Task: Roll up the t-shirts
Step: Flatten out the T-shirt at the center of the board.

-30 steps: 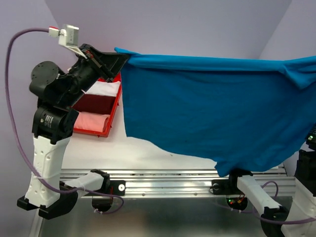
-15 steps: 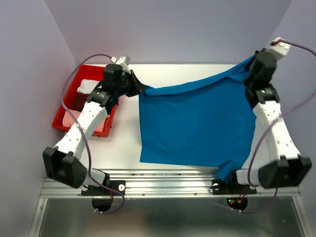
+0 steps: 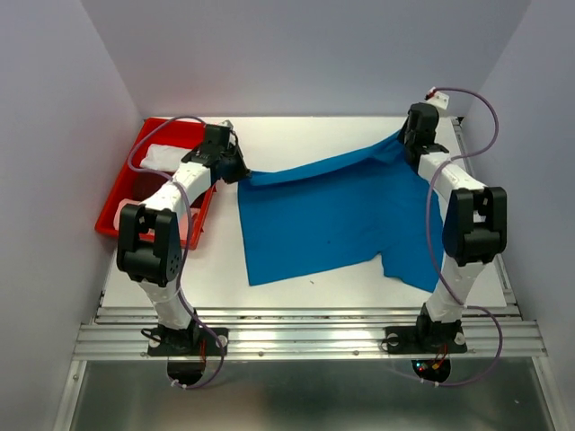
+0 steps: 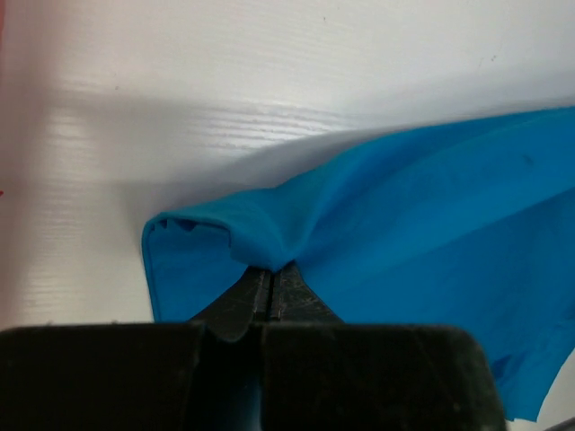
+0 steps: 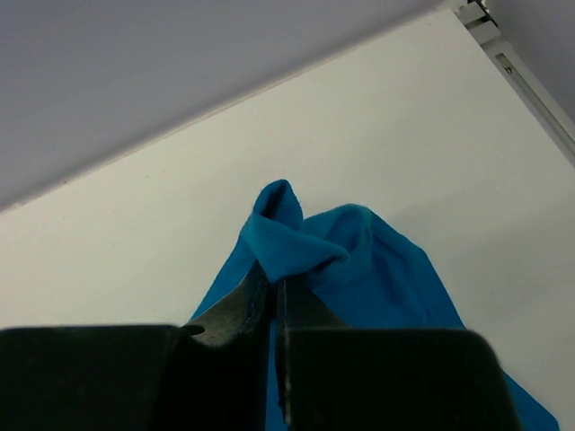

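1. The blue t-shirt [image 3: 332,215] was hanging high between the arms like a curtain a second ago. It has since come down and now lies spread over the middle of the tabletop [image 3: 305,135].
2. Both arms have reached away from their bases toward the far edge. This drew the shirt back, and its lower hem, which half a second ago draped over the near edge, now lies well in from it.
3. The left gripper [image 3: 235,168] is clenched on one far corner of the shirt. The left wrist view shows its jaws [image 4: 269,278] pressed together with a fold of blue cloth [image 4: 431,215] pinched between them.
4. The right gripper [image 3: 409,144] is likewise clamped on the opposite far corner, near the far right corner of the tabletop (its wrist view shows a bunched tuft of cloth [image 5: 305,247] caught at the tips [image 5: 274,287]).
5. The far edge of the shirt runs fairly taut between the two grips and looks slightly raised. The rest appears flat, apart from a skewed lower right part.
6. My reading is that the laying-out is nearly finished and rolling has not yet begun. Letting go and smoothing would come first.
7. The red tray [image 3: 201,220] sits at the left edge with a white shirt [image 3: 160,155] inside, waiting.
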`<action>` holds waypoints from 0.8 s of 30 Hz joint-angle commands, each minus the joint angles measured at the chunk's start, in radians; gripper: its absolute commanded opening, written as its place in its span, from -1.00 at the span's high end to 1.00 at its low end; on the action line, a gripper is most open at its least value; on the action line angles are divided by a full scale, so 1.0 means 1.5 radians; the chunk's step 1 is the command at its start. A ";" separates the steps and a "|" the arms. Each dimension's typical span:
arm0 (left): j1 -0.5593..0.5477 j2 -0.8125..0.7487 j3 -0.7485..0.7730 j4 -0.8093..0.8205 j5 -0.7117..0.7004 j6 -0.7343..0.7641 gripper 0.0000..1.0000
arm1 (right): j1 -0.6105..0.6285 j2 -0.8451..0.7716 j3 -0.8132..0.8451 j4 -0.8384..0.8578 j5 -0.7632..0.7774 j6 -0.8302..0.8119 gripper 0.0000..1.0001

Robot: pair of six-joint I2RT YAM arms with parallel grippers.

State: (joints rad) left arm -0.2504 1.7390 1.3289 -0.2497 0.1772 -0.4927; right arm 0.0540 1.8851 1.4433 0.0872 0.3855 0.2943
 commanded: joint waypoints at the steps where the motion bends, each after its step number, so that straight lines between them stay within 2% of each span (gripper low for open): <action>1: 0.009 0.012 0.071 0.018 -0.008 0.016 1.00 | 0.001 0.031 0.076 0.104 -0.021 0.024 0.99; 7: 0.030 0.040 0.108 0.013 -0.009 0.017 1.00 | 0.001 0.092 0.138 0.106 -0.042 0.037 0.99; 13: 0.031 0.072 0.137 0.003 0.004 0.026 1.00 | 0.001 0.114 0.168 0.053 -0.050 0.054 0.99; 24: 0.032 0.121 0.169 -0.009 0.012 0.032 1.00 | -0.050 0.103 0.121 -0.016 -0.153 0.136 0.99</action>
State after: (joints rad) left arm -0.2073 1.9270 1.5143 -0.2619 0.1898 -0.4702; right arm 0.0101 2.0583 1.6348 0.0841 0.2119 0.4492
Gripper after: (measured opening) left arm 0.036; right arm 0.053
